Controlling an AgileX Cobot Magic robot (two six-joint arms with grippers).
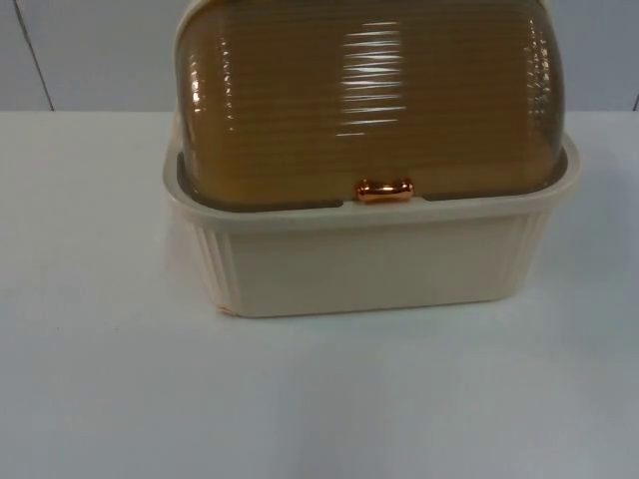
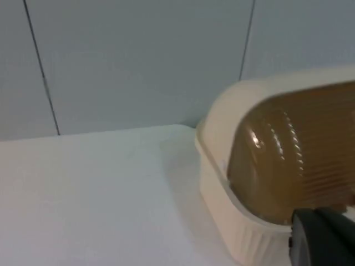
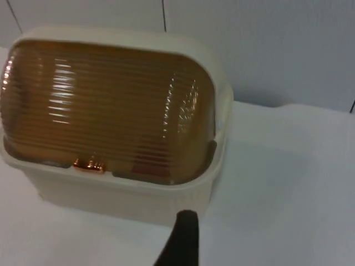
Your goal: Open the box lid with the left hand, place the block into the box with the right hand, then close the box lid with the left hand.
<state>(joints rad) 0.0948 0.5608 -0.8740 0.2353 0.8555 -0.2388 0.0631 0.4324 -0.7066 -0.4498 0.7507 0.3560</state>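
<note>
Box: a cream plastic box (image 1: pixel 369 264) with ribbed walls stands on the white bench (image 1: pixel 120 379), near the grey partition wall (image 1: pixel 90 50).
Lid: a ribbed, translucent amber roll-top lid (image 1: pixel 379 100) — domed, down over the box and closed, its lower edge meeting the cream rim at the front.
Handle: a small shiny copper-coloured handle (image 1: pixel 384 191) sits at the middle of the lid's front edge, just above the rim; the right wrist view also shows it (image 3: pixel 89 164).
Left claw: one black fingertip (image 2: pixel 321 238) stands just beside the box's end wall, by the corner where the amber lid meets the cream frame; the claw is shut.
Right claw: one black fingertip (image 3: pixel 183 241) points at the front of the box from the bench side, near its corner — apart from the wall; apart or together, I cannot tell.
Wall: grey panels with thin dark seams behind the box.
</note>
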